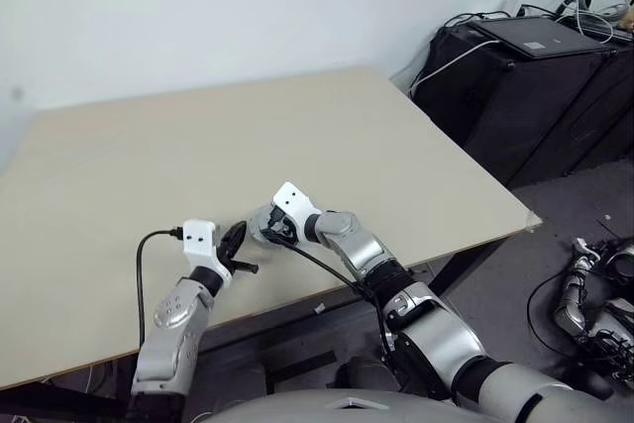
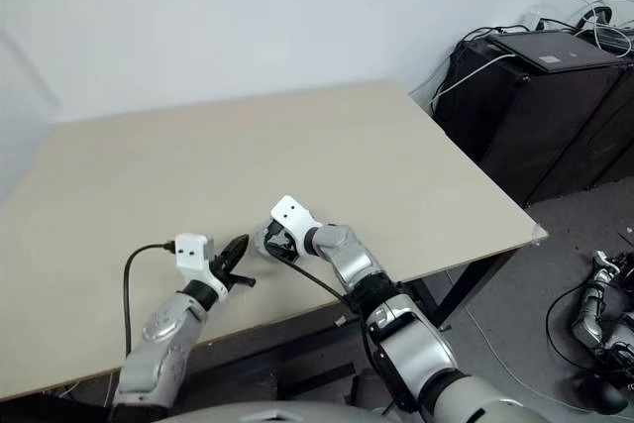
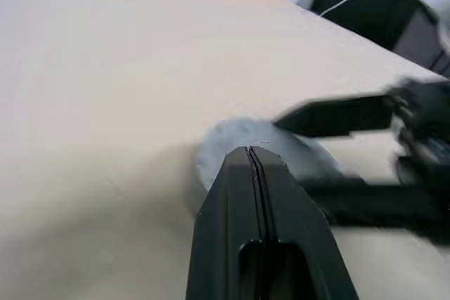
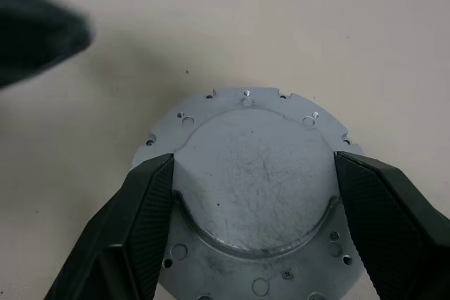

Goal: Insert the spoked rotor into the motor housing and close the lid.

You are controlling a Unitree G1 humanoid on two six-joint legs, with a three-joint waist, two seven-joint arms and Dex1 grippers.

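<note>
The lid (image 4: 249, 121) lies on the table with its plain silver face up, near the front edge. My right gripper (image 4: 254, 166) straddles it, one black finger (image 4: 140, 223) against each side of the raised centre, shut on the lid. My left gripper (image 1: 238, 246) is shut with nothing in it, its tips (image 3: 253, 156) just short of the lid's (image 3: 235, 138) left rim. The spoked rotor and the motor housing are hidden from view.
The beige table (image 1: 218, 136) stretches away behind the grippers; its front edge runs just below them. A black cabinet (image 1: 525, 96) with a laptop and cables stands at the back right. Loose robot parts (image 1: 589, 294) lie on the floor at the right.
</note>
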